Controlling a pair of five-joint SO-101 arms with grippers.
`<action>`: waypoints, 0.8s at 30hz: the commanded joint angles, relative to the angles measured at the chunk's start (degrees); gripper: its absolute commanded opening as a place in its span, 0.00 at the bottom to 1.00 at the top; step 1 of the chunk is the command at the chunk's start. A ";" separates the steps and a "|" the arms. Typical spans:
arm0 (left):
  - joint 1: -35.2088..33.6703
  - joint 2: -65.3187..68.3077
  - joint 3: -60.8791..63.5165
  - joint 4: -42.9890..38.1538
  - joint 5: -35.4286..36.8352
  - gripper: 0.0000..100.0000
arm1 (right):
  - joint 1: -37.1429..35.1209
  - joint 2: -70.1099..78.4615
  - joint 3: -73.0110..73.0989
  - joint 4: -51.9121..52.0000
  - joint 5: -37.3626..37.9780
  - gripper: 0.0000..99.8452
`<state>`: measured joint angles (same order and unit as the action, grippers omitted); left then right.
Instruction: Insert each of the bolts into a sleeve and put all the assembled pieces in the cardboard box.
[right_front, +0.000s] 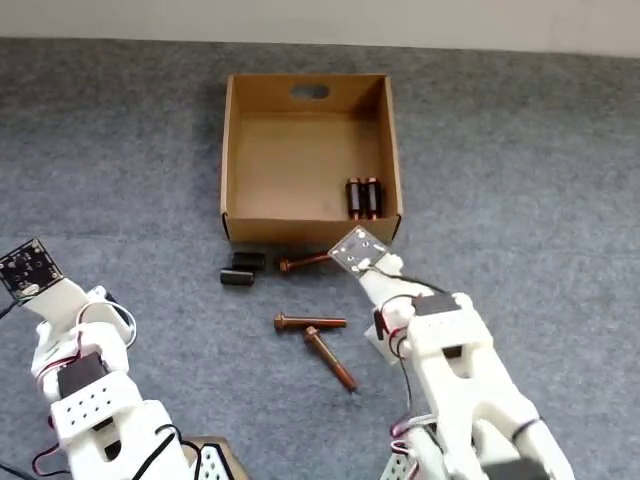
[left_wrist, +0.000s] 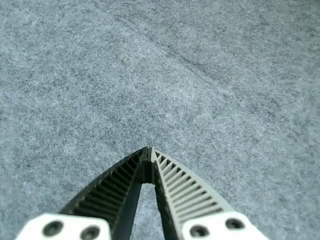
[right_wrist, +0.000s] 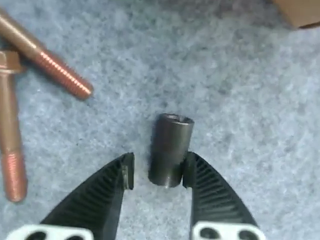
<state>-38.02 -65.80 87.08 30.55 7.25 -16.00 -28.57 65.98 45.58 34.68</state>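
Note:
A black sleeve (right_wrist: 171, 147) rests on the grey carpet between the fingers of my right gripper (right_wrist: 158, 165), which is open. One finger touches the sleeve's side and a gap shows at the other. Two copper bolts (right_wrist: 55, 67) (right_wrist: 11, 125) lie close beside it, and they also show as the bolts (right_front: 311, 322) (right_front: 331, 358) left of the right arm (right_front: 440, 350). A third bolt (right_front: 304, 262) and two more sleeves (right_front: 243, 268) lie in front of the cardboard box (right_front: 230, 150). Two assembled pieces (right_front: 363, 197) sit in its near right corner. My left gripper (left_wrist: 149, 152) is shut over bare carpet.
The left arm (right_front: 90, 390) stands at the near left, well away from the parts. The box's front wall (right_front: 310, 228) rises just beyond the loose sleeves and the bolt. A corner of the box (right_wrist: 300, 10) shows in the right wrist view.

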 joint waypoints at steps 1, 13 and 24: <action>1.01 -0.40 -1.71 -0.88 0.09 0.01 | 1.10 7.96 -4.44 -2.77 0.79 0.15; 1.01 -0.40 -1.71 -0.88 0.09 0.01 | 5.76 4.88 -8.22 -1.63 0.35 0.00; 5.85 0.04 -1.80 -0.70 -5.10 0.01 | 5.58 -37.76 2.51 6.02 -17.49 0.01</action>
<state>-36.44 -65.80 87.08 30.55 6.02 -10.90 -55.91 63.43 55.43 21.23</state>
